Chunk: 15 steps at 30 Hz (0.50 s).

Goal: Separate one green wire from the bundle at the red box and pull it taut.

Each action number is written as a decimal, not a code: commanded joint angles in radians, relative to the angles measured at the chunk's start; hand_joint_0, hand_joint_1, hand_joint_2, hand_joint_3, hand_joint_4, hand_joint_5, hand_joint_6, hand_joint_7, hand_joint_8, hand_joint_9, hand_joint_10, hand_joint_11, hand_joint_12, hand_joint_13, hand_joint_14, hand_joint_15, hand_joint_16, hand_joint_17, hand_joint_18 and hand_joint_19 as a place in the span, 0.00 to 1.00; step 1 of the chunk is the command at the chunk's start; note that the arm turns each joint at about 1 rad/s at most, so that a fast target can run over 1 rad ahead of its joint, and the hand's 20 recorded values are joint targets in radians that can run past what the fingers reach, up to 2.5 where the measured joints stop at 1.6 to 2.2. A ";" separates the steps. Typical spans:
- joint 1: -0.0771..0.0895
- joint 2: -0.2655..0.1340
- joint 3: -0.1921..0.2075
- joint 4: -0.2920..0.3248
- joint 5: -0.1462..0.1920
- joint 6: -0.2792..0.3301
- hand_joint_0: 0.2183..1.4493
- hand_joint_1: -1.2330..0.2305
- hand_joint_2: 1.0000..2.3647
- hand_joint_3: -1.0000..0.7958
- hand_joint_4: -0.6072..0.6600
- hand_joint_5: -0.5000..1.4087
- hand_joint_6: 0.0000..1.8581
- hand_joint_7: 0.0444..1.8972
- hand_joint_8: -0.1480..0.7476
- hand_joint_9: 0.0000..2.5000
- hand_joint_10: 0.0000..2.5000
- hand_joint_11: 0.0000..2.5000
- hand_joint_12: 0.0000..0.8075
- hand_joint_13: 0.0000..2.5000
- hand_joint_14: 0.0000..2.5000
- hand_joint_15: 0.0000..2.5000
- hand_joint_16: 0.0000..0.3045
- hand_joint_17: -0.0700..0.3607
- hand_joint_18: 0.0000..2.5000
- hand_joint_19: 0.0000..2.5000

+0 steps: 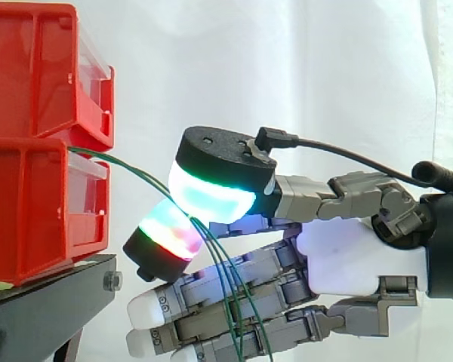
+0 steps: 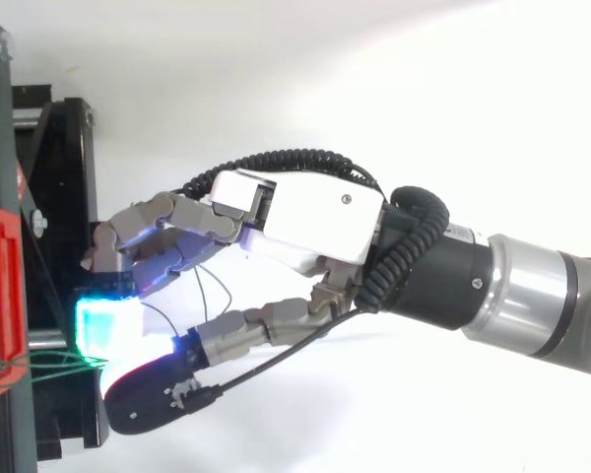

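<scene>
Two stacked red boxes (image 1: 38, 211) stand at the left on a black stand. Thin green wires (image 1: 136, 170) leave the gap between the boxes and run right and slightly down to my hand (image 1: 340, 260). There they pass between the big cyan-green glowing thumb pad (image 1: 211, 192) and a red-green glowing fingertip (image 1: 166, 241), which are closed together on them. Below the pinch, loose green strands (image 1: 228, 302) hang down across the other, nearly straight fingers. From above, my hand (image 2: 315, 222) reaches left to the red box (image 2: 5, 305), and green wire (image 2: 54, 367) shows beside the glowing pad.
The black stand (image 1: 45, 302) carries the boxes, and its frame (image 2: 64, 197) lies just left of my fingertips. A white curtain hangs behind. The arm enters from the right.
</scene>
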 commanded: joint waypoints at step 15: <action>-0.003 0.000 0.010 -0.023 0.000 0.017 0.27 0.48 0.00 0.31 0.57 0.21 0.44 0.55 0.45 0.39 0.00 0.08 0.39 0.19 0.00 0.04 0.16 0.41 0.15 0.12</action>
